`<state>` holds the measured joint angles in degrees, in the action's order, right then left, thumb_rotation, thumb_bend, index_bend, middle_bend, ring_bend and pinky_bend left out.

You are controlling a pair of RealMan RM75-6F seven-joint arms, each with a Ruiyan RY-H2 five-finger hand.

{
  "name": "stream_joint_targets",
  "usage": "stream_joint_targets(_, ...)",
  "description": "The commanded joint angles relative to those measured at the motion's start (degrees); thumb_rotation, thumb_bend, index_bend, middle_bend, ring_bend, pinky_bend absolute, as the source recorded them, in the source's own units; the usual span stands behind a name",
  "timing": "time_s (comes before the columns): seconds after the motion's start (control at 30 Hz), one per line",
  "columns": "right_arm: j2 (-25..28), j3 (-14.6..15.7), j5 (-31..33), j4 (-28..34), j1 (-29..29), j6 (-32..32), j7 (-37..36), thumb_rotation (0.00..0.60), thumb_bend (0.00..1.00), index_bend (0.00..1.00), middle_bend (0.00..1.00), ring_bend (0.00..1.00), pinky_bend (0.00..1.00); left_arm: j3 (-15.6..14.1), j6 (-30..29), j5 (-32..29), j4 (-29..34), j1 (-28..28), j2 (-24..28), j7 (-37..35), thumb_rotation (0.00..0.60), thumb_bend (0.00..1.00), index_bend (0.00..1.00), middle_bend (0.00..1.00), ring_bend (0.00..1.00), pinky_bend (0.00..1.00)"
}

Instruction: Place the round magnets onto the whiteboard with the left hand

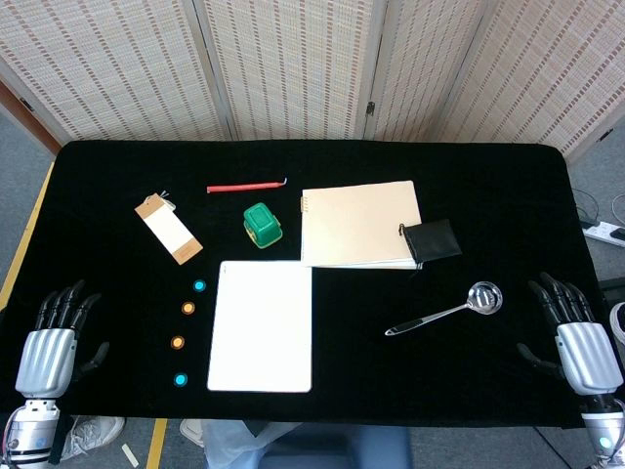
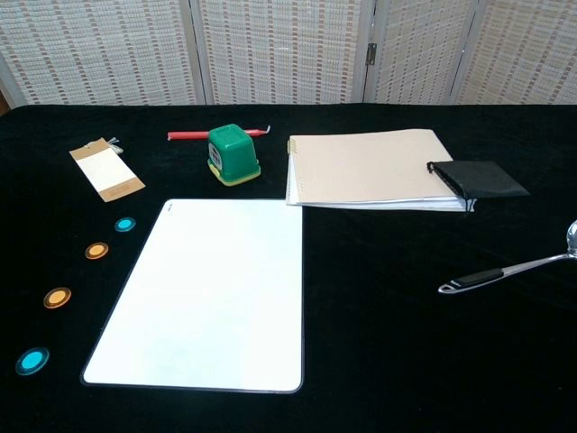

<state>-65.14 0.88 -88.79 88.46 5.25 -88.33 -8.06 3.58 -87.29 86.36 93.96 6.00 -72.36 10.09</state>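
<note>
Both hands idle at the near bench corners, magnets off the board.

I see my left hand [image 1: 47, 354] and right hand [image 1: 583, 347] spread, holding nothing; four round blue and orange magnets [image 2: 57, 297] lie in a row just left of the white rectangular whiteboard [image 2: 212, 290].

The black desk [image 1: 488, 391] carried a whiteboard [image 1: 262, 325] near its front, with four round magnets [image 1: 188, 308] in a line just left of it. Farther back lay a tag [image 1: 168, 228], a red pen [image 1: 244, 186], a green box [image 1: 262, 224] and a notebook [image 1: 356, 223]. A ladle [image 1: 449, 312] lay right.
</note>
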Motion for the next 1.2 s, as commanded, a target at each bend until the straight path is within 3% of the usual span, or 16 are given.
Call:
stream_joint_targets(0.03,0.1,-0.23,0.0,0.5,-0.26,0.04,0.39,0.6,0.27,0.0,0.0,0.0,0.0,0.01,0.04,-0.04,-0.24,0.03,-0.19,-0.18,0.6,0.34,0.2,0.04,0.0,0.0)
stream_joint_targets(0.27,0.3,-0.69,0.02,1.06,-0.55,0.41,0.78,0.6,0.27,0.0,0.0,0.0,0.0,0.11,0.61,-0.02,-0.79,0.45,-0.27,-0.96,0.6,0.34,0.22,0.05,0.0,0.0)
stream_joint_targets(0.53,1.54,-1.86,-0.21,2.22,-0.29,0.41,1.54,0.6,0.27,0.0,0.0,0.0,0.0,1.76,5.18,0.64,-3.18,4.72,-0.85,-2.91,0.6,0.35,0.31,0.1,0.03,0.0)
stream_joint_targets(0.83,2.76,-2.68,-0.57,3.84,0.12,0.91,2.57,0.6,0.27,0.0,0.0,0.0,0.0,4.7,16.21,0.77,-8.88,14.66,-3.55,-6.85,0.6,0.37,0.43,0.16,0.05,0.0)
stream_joint_targets(1.2,2.76,-2.84,-0.18,4.12,-0.01,1.72,2.96,0.6,0.27,0.0,0.0,0.0,0.0,6.26,28.67,-3.57,-16.97,24.43,-11.15,-8.06,0.6,0.39,0.47,0.17,0.06,0.0)
